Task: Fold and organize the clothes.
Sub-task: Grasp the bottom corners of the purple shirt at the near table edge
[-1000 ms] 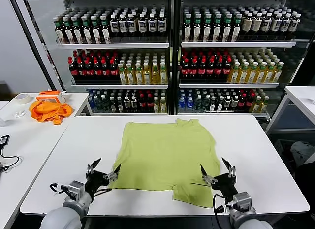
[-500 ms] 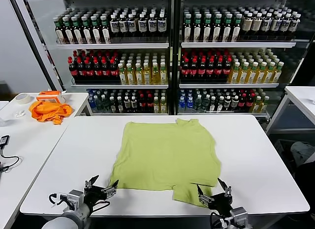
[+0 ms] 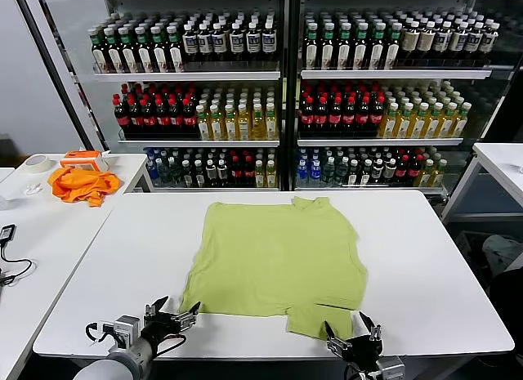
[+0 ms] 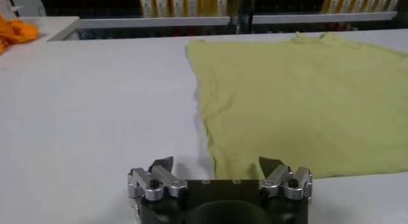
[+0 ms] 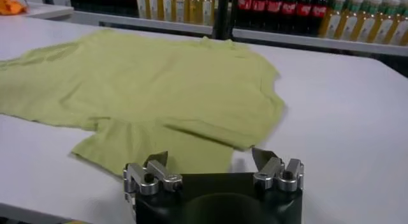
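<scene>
Shirt: yellow-green T-shirt (image 3: pixel 276 261) lies flat mid white table (image 3: pixel 441 266), neck toward the table's right side, one sleeve flap poking out at its near edge. Partly folded by my read; no print showing.
L gripper: left gripper (image 3: pixel 172 317) at table's near edge, just off shirt's near-left corner, fingers spread wide, holding nothing.
R gripper: right gripper (image 3: pixel 352 341) low at near edge, just by that sleeve flap, splayed wide too, empty.
Beyond shirt: orange cloth (image 3: pixel 80 184) on side table, well apart from shirt, not my job.
Risk: both claws sit v. low near table lip; if I come in flat I'd say fingers may shove the hem and bunch it, or pinch one layer only, so fold goes crooked.
</scene>
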Robot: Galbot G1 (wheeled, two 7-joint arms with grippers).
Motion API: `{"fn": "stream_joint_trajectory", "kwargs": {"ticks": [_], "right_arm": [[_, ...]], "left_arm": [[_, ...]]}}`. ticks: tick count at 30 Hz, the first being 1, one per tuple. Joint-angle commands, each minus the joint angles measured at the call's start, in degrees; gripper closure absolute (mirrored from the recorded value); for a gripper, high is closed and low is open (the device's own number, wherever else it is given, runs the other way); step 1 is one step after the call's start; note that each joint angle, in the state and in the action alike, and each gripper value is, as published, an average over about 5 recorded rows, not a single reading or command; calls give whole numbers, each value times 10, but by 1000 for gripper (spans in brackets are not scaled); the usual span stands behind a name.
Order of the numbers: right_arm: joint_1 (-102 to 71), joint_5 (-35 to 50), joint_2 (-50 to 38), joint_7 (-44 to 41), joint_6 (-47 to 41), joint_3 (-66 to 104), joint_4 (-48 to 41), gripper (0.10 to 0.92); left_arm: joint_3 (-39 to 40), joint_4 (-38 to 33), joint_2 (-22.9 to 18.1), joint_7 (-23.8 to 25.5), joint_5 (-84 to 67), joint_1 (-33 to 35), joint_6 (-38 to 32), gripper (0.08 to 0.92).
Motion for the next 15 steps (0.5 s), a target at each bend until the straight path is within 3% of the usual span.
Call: {"fn": "stream_joint_trajectory", "kwargs": {"ticks": [1, 7, 15], "right_arm": [[-4, 8, 2, 3, -3, -6, -7, 215], [0, 30, 3, 4, -6, -11, -9, 358], [0, 59, 3, 7, -18, -6, -10, 574]], "left_arm": [[3, 2, -1, 1, -9, -2, 0, 177], [8, -2, 0, -8, 12, 1, 8, 202], [21, 9, -2, -12, 17, -4, -4, 423]]}}
